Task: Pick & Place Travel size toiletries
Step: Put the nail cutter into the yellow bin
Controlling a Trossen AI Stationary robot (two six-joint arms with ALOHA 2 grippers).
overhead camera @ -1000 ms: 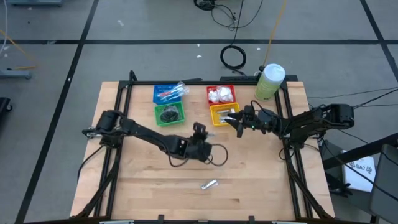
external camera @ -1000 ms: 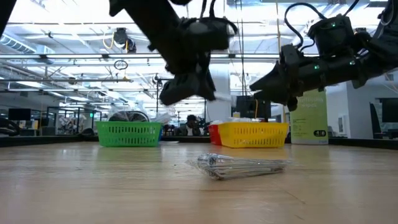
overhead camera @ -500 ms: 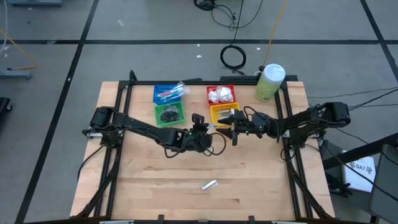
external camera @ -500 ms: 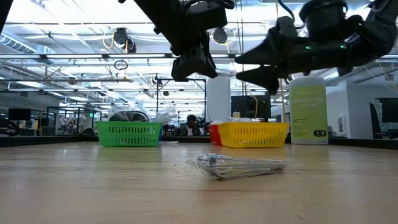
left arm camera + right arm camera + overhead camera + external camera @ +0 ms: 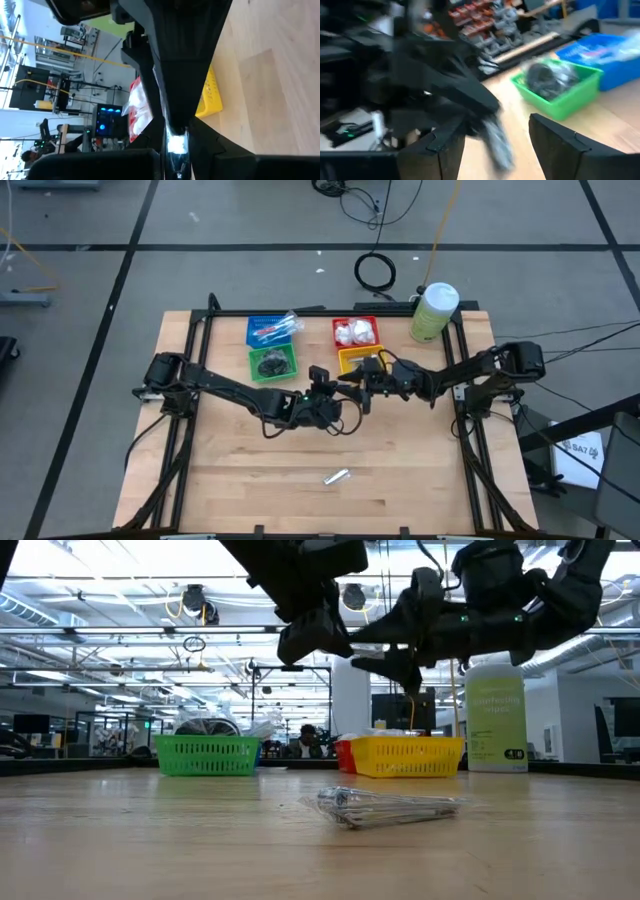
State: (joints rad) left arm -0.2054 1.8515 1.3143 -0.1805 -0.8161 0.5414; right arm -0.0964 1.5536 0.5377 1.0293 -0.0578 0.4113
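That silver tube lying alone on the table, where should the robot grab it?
Probably across the middle of the silver tube, coming straight down. It lies flat and alone on the bare wooden table, long and thin, so the jaws should close across its narrow width.

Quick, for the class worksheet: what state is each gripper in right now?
Left gripper: shut on a silver tube.
Right gripper: open, facing that tube, holding nothing.

Grey concrete floor [image 5: 200, 215] with dark taped lines, coiled black cable [image 5: 375, 272] behind light wooden counter [image 5: 400, 470]. Low view: open workshop hall, ceiling strip lights [image 5: 90, 595], white pillar [image 5: 352, 700].
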